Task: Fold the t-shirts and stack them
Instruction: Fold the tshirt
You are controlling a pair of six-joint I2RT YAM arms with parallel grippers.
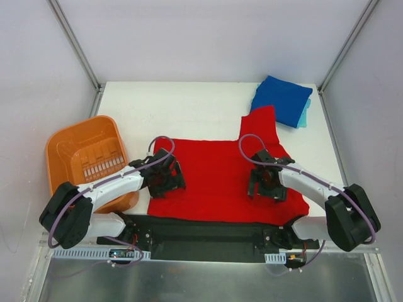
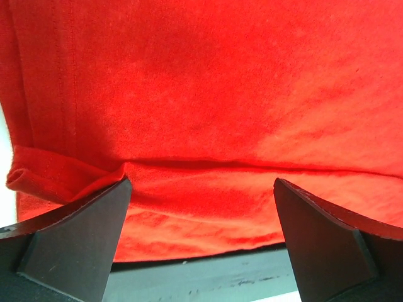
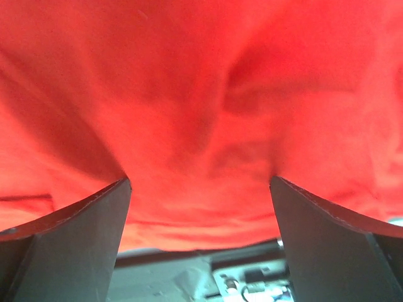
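Red shirt [image 1: 220, 179]: spread flat just right of the basket [image 1: 85, 157]. I judge it soft, light and limp, and I'd pinch it at the hem corners. Left gripper [image 1: 167, 176], right gripper [image 1: 267, 184]: low over it, jaws wide, gripping nothing. Blue shirt [image 1: 281, 99]: folded, well right of the basket, farther back.

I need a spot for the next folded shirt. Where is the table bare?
Widest bare patch: the far table, bordered by the basket, the red shirt and the blue shirt. A thin strip runs along the right edge beside the red shirt's sleeve. The near middle is crowded: red shirt under the left tool and right tool.
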